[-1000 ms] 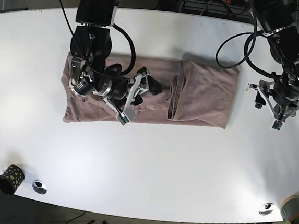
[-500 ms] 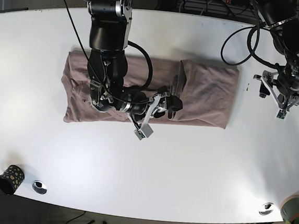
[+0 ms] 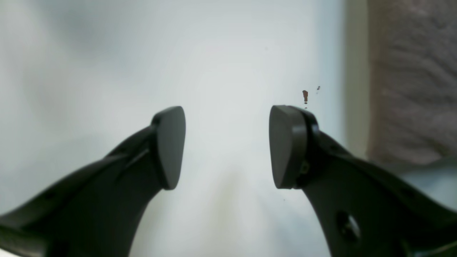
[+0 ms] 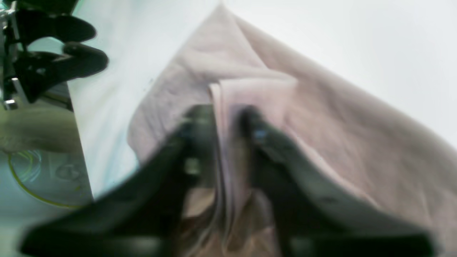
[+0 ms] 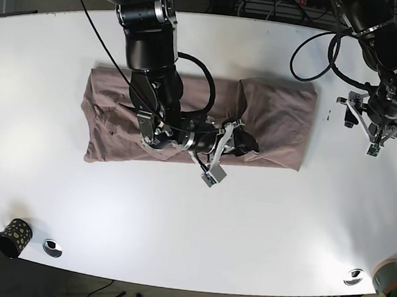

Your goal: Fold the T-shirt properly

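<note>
The right gripper (image 4: 223, 117) is pinched narrow on a raised fold of the shirt (image 4: 321, 117); in the right wrist view a pale double layer of cloth stands between its two dark fingers (image 4: 200, 121), though the picture is blurred. In the base view that gripper (image 5: 235, 143) lies low over the shirt (image 5: 277, 121), near its front edge and about the middle of its length, with the arm stretched across the cloth from the far side. The mauve shirt lies spread in a long band across the white table (image 5: 192, 224), its right part doubled over.

The left gripper (image 3: 227, 146) is wide, holding nothing, its pads (image 3: 171, 146) above bare table (image 3: 107, 53). The shirt's edge (image 3: 410, 78) shows at the right of that view. In the base view it (image 5: 375, 129) hangs beyond the shirt's right end, apart from the cloth
</note>
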`<state>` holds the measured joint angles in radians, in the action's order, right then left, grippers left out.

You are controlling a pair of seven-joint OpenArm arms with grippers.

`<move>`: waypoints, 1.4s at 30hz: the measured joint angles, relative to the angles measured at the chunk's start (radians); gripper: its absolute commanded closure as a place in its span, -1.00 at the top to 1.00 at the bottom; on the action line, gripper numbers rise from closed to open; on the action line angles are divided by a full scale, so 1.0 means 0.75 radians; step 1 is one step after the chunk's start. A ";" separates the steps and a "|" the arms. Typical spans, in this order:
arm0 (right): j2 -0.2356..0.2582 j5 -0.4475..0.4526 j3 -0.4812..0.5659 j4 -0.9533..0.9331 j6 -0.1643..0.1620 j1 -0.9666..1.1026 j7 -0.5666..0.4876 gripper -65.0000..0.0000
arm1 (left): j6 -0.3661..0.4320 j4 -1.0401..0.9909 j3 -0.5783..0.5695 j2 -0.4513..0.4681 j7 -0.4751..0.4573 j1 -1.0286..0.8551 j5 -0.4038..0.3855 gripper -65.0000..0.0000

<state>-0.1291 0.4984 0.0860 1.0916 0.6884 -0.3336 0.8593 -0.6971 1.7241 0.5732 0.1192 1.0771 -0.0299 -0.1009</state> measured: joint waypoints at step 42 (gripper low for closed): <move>0.143 0.004 0.007 0.037 0.001 -0.033 -0.060 -1.00 | -0.001 -0.002 -0.064 -0.039 0.001 0.000 -0.001 0.06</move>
<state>-0.0219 0.5011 0.0914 1.1194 0.6888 -0.3584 0.8146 -0.6975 1.7229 0.5251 0.0898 1.0775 -0.0299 -0.1013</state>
